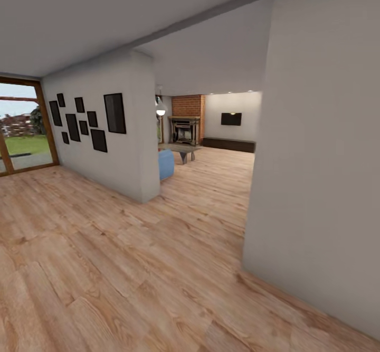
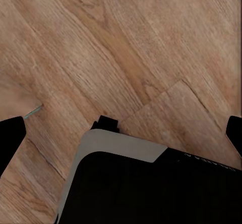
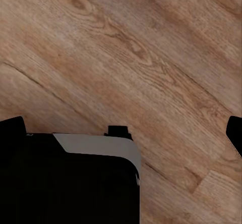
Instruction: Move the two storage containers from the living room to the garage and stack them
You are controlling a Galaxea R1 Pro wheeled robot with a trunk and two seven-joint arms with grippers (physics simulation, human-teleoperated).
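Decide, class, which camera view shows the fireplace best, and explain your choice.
The head view: the fireplace stands far down the room beneath red brick, beyond the blue sofa. Both wrist views look down at the wood plank floor, so they add nothing about it.

Black picture frames (image 1: 87,121) on white partition wall (image 1: 129,146)

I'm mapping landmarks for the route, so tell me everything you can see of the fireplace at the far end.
The fireplace stands far off, past the wall corner, against the back wall of the room with wood plank flooring. It has a dark, ornate-looking surround with a mantel and a darker firebox opening. Red brick rises behind it to the ceiling. It sits upright on the floor; a low table stands in front of it. Finer detail is too small to tell.
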